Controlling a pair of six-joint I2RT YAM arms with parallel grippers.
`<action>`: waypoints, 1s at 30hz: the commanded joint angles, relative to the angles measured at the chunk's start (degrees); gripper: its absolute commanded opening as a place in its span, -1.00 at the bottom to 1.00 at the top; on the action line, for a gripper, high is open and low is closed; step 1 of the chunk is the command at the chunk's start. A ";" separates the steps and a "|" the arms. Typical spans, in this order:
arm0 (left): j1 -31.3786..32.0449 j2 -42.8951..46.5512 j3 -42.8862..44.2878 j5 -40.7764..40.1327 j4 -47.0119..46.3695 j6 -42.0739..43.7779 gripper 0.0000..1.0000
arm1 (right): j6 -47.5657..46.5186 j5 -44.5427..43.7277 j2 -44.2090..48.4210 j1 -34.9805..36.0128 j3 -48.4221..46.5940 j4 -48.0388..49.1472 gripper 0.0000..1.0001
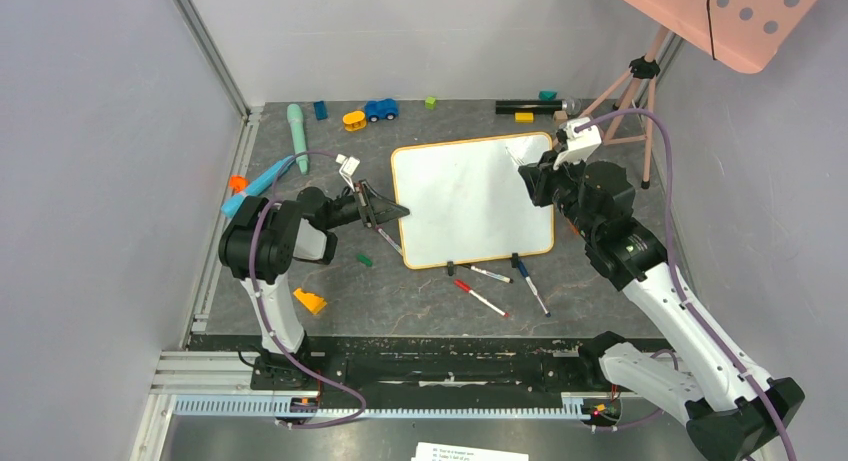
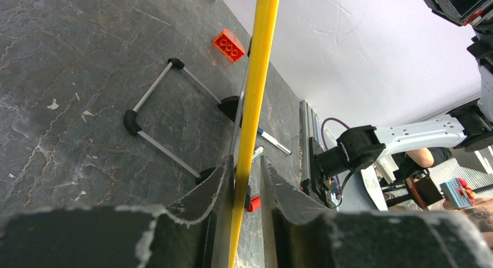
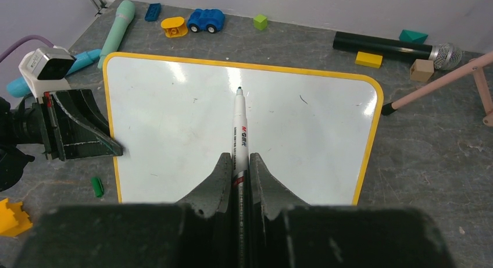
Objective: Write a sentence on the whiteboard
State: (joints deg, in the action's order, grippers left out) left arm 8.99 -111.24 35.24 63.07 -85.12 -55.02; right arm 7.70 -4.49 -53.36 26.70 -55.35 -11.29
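The whiteboard (image 1: 470, 196) leans on a stand in the middle of the table, white with a thin yellow frame (image 2: 258, 76). No sentence is in view on it; its face (image 3: 174, 122) bears only faint specks. My left gripper (image 1: 395, 213) straddles the board's left edge. In the left wrist view the frame runs between the fingers of this gripper (image 2: 247, 163), against one finger, with a gap to the other. My right gripper (image 1: 535, 171) hovers over the board's far right corner. This gripper (image 3: 236, 158) is shut on a white marker (image 3: 240, 128), dark tip pointing at the board.
Three loose markers (image 1: 490, 274) lie along the board's near edge, a green cap (image 1: 364, 260) and an orange block (image 1: 309, 301) to its left. A toy car (image 1: 380, 109), a teal microphone (image 1: 297, 136) and a black tube (image 1: 530, 107) sit at the back. A pink tripod (image 1: 630, 101) stands far right.
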 commanded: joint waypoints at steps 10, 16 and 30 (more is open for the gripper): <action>-0.29 2.26 -0.63 -0.73 -4.11 2.12 -0.72 | -0.46 -0.07 0.82 -0.29 0.97 0.98 -1.00; -0.29 2.43 -1.00 -1.06 -4.09 2.51 -0.96 | -0.83 -0.25 0.89 -0.24 0.77 1.01 -1.00; -0.29 3.49 -2.09 -1.90 -4.13 3.44 -0.96 | 0.09 -1.73 1.45 -0.25 1.74 -0.39 -1.00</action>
State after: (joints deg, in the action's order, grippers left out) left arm 8.97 -110.02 33.56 61.54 -85.17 -52.71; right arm 7.49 -4.95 -53.04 26.70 -54.00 -11.92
